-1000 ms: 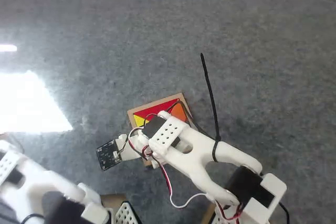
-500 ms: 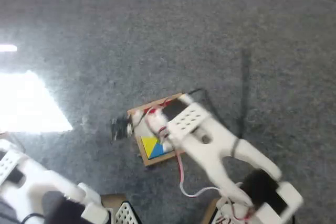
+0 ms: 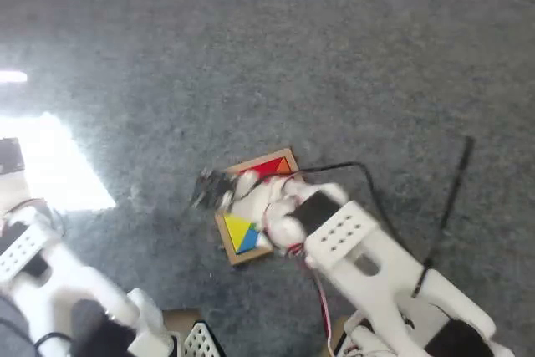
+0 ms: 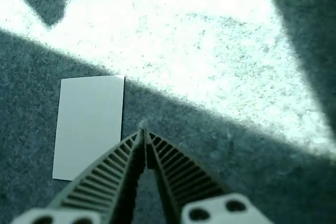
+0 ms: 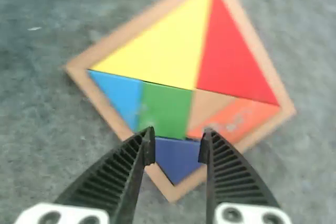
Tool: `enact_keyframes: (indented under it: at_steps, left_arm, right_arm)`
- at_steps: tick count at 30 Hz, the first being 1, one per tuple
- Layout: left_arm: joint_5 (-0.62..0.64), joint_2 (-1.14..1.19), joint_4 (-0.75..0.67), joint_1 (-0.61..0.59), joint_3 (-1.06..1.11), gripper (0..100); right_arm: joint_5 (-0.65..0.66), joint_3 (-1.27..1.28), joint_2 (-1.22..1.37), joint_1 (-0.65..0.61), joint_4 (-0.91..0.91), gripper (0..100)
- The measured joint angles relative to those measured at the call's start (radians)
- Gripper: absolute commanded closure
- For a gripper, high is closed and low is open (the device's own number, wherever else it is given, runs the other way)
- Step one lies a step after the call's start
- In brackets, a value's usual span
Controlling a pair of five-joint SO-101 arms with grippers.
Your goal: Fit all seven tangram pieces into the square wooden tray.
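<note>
Since a second ago my right arm has swung across the tray, so the yellow and blue pieces that it covered now show in the high view. My right gripper hangs with its fingers parted by a moderate gap and holds nothing. Its tips frame the dark blue triangle in one corner of the square wooden tray. Beyond that lie the green square, the light blue triangle, a bare tan gap and an orange piece. Farther out are the big yellow triangle and the big red triangle, so six pieces sit inside the rim. My left gripper is closed, fingers together on nothing, over grey carpet just beside a white card.
</note>
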Motion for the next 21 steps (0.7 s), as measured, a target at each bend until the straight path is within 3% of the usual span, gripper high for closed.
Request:
enact_keyframes:
  at_steps: [13,21]
  left_arm:
    - [0.0,0.0,0.0,0.0,0.0,98]
    - [-0.003,0.0,0.0,-0.021,0.0,98]
  right_arm:
    - [-0.055,0.005,0.278,-0.12,-0.114,85.7]
    - [-0.084,-0.124,0.42,-0.086,-0.115,85.8]
